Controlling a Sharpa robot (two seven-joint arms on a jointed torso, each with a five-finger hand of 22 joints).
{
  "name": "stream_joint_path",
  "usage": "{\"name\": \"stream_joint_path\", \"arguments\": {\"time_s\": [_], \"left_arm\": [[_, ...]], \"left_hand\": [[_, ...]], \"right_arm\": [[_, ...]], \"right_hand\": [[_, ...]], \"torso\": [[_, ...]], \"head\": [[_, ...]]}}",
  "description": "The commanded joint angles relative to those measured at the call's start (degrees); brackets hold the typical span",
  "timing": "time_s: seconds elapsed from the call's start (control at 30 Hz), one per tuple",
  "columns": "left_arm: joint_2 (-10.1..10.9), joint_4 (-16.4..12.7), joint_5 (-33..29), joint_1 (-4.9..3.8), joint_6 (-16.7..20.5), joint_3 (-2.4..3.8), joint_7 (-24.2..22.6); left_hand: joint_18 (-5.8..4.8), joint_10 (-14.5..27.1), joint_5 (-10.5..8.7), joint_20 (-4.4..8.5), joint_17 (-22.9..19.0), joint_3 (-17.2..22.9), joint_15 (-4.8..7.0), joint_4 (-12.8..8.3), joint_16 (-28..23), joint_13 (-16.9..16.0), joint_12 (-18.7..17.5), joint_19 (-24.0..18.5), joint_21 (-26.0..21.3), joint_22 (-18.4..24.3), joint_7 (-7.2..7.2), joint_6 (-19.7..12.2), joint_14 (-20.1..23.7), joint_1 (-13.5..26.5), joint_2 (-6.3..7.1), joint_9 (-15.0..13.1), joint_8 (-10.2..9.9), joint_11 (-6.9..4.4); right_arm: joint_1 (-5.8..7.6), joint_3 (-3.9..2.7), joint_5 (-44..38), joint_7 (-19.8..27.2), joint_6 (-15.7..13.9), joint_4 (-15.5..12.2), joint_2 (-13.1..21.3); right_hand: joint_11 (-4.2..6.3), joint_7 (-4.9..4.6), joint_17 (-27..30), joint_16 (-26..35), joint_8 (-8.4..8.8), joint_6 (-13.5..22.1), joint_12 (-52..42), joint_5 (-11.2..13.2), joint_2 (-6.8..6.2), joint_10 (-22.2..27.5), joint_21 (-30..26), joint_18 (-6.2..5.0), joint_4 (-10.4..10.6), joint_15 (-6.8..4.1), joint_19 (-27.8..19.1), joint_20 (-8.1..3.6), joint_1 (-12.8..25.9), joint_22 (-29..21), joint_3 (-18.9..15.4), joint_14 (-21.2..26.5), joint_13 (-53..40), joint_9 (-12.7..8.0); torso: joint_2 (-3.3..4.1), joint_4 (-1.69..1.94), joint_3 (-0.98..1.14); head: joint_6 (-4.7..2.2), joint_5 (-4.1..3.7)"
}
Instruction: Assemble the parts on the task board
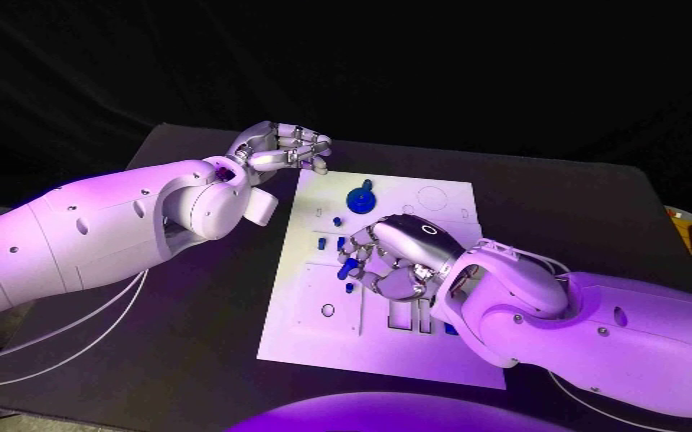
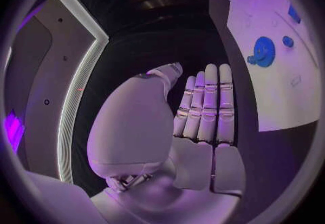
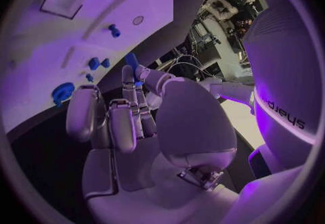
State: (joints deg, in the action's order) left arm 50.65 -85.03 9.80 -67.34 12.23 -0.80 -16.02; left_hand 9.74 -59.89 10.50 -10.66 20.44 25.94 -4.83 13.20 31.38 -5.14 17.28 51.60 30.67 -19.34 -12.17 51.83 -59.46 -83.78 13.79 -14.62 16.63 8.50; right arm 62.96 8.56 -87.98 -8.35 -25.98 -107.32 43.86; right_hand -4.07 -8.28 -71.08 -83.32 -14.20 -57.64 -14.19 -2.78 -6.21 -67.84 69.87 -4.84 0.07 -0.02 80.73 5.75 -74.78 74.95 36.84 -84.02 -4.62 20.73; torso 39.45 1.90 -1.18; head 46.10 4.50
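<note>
The white task board (image 1: 378, 344) lies in the middle of the black table. A blue gear (image 1: 361, 195) sits near the board's far edge, also seen from the left wrist (image 2: 262, 51) and the right wrist (image 3: 63, 92). Small blue parts (image 1: 320, 244) stand along the board's left side. My right hand (image 1: 400, 254) hovers over the board's middle and pinches a blue peg (image 3: 130, 61) between thumb and fingertips; the peg (image 1: 348, 269) pokes out below the fingers. My left hand (image 1: 283, 147) is raised beyond the board's far left corner, its fingers (image 2: 206, 102) straight and holding nothing.
Rectangular slots (image 1: 405, 318) are cut in the board's near half, partly under my right forearm. Dark table (image 1: 188, 352) lies to the left of the board, with a white cable (image 1: 87, 337) across it. A yellow object (image 1: 678, 220) sits at the right edge.
</note>
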Motion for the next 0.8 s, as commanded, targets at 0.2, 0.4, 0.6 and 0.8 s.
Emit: {"name": "stream_joint_path", "arguments": {"time_s": [0.2,0.4,0.6,0.8], "left_arm": [[-0.42,0.05,-0.29,-0.03,-1.16,0.03,-0.32],[-0.48,0.04,-0.28,-0.03,-1.04,0.03,-0.36],[-0.44,0.02,-0.28,-0.03,-1.04,0.03,-0.35],[-0.43,0.03,-0.28,-0.03,-1.08,0.03,-0.35]], "left_hand": [[0.63,0.4,0.16,-0.26,0.09,-0.18,-0.13,-0.15,-0.26,-0.06,0.27,0.25,-0.29,0.09,-0.04,-0.47,0.04,-0.31,-0.17,0.07,-0.06,-0.13],[0.63,0.42,0.16,-0.27,0.11,-0.21,-0.14,-0.13,-0.28,-0.06,0.28,0.25,-0.32,0.11,-0.04,-0.49,0.04,-0.29,-0.18,0.07,-0.05,-0.13],[0.63,0.42,0.16,-0.27,0.11,-0.21,-0.14,-0.13,-0.28,-0.06,0.28,0.25,-0.32,0.11,-0.04,-0.49,0.04,-0.29,-0.18,0.07,-0.05,-0.13],[0.63,0.47,0.16,-0.27,0.14,-0.24,-0.15,-0.12,-0.3,-0.06,0.28,0.26,-0.35,0.13,-0.05,-0.53,0.06,-0.29,-0.17,0.09,-0.07,-0.12]], "right_arm": [[-2.69,0.18,-0.25,3.22,0.03,2.17,-3.07],[-3.98,0.35,-0.53,3.13,1.68,3.79,-4.38],[-4.57,0.51,-0.4,2.45,4.14,4.88,-5.08],[-4.8,0.57,-1.17,1.87,4.89,5.23,-5.3]], "right_hand": [[0.19,0.51,0.1,-0.15,-2.34,-1.0,0.19,-0.19,-0.43,-0.12,-0.39,0.27,-0.13,-0.45,-0.14,-0.26,-0.12,4.59,0.06,-2.3,0.01,2.53],[0.19,0.51,0.11,-0.15,-2.36,-0.99,0.22,-0.2,-0.45,-0.11,-0.46,0.26,-0.19,-0.45,-0.17,-0.26,-0.14,4.57,0.07,-2.3,0.01,2.56],[0.09,0.42,0.2,-0.12,-2.35,-0.82,0.36,-0.18,-0.44,-0.03,-0.6,0.23,-0.09,-0.41,-0.24,-0.26,0.16,4.52,0.01,-2.28,0.05,2.61],[0.06,0.41,0.37,-0.06,-2.36,-0.75,0.44,-0.18,-0.51,0.01,-0.69,0.22,-0.07,-0.38,-0.27,-0.24,0.31,4.49,-0.05,-2.25,0.07,2.64]], "torso": [[-0.07,0.01,-0.01],[-0.08,-0.03,0.05],[-0.03,-0.04,0.05],[-0.07,-0.01,0.05]], "head": [[0.33,0.73],[0.39,1.17],[0.44,1.08],[0.48,0.99]]}}
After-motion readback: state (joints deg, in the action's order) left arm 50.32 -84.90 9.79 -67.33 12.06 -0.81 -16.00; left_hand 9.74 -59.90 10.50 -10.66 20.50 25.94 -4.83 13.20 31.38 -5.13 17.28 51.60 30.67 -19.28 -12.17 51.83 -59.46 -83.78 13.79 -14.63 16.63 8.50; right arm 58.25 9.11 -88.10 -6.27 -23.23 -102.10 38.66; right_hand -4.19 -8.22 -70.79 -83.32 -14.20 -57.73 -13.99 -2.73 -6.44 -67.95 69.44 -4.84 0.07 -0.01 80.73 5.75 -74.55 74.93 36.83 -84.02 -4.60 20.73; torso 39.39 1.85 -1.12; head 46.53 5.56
